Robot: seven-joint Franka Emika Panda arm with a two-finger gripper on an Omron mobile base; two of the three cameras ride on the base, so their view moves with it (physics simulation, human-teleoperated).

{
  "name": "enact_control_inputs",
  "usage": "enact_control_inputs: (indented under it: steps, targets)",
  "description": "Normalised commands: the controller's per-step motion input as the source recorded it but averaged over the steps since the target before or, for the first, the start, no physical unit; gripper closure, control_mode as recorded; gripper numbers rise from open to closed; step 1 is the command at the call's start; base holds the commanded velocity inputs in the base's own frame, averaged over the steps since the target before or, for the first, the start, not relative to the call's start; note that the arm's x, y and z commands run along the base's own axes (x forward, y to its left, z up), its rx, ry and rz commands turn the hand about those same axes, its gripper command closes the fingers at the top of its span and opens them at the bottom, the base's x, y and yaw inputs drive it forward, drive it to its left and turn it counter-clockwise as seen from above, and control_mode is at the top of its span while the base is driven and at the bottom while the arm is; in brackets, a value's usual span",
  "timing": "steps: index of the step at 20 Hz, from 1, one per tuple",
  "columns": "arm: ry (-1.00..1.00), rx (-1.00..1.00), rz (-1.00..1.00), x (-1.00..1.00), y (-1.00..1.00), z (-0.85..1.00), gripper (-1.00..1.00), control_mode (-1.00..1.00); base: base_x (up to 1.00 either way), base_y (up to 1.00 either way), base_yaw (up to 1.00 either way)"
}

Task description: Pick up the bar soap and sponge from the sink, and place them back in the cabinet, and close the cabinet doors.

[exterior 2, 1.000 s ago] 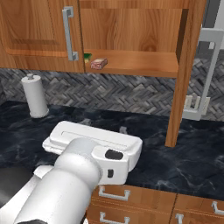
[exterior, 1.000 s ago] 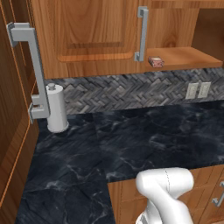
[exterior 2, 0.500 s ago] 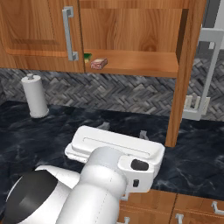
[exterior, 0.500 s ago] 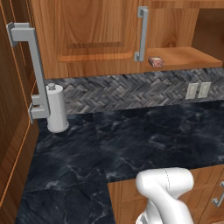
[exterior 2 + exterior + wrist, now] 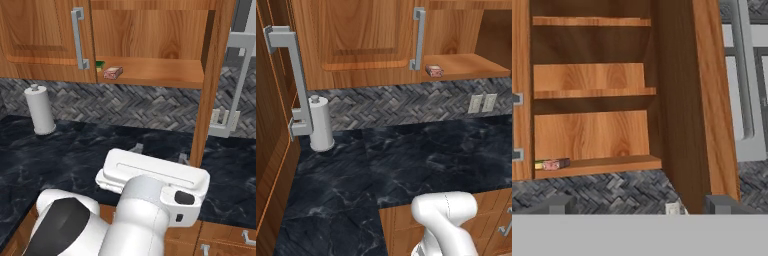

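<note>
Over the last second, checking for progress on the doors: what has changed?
The arm's white hand swung rightward toward the open brown wood door. Unchanged: pinkish-brown bar soap and green-topped sponge on the cabinet shelf, left door shut, right door open.

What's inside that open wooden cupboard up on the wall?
On the lowest shelf of the cabinet lies the bar soap, with the sponge just behind it, mostly covered by the closed door. The upper shelves look bare.

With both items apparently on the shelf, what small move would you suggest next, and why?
Probably swing the gripper toward the open right brown wooden door to push it shut: the pinkish-brown bar soap and green-topped sponge already lie on the wooden cabinet shelf.
</note>
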Motion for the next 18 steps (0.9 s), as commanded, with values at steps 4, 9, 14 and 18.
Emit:
enact_control_inputs:
  steps: [4,9,14,18]
  targets:
    - [0.0,0.0,0.0,0.0,-0.26,-0.01,-1.0,-1.0,0.0,0.0,0.0]
    - [0.0,0.0,0.0,0.0,-0.22,-0.1,-1.0,-1.0,0.0,0.0,0.0]
    - [0.0,0.0,0.0,0.0,-0.17,-0.19,-1.0,-1.0,0.0,0.0,0.0]
    - [0.0,0.0,0.0,0.0,-0.18,-0.1,-1.0,-1.0,0.0,0.0,0.0]
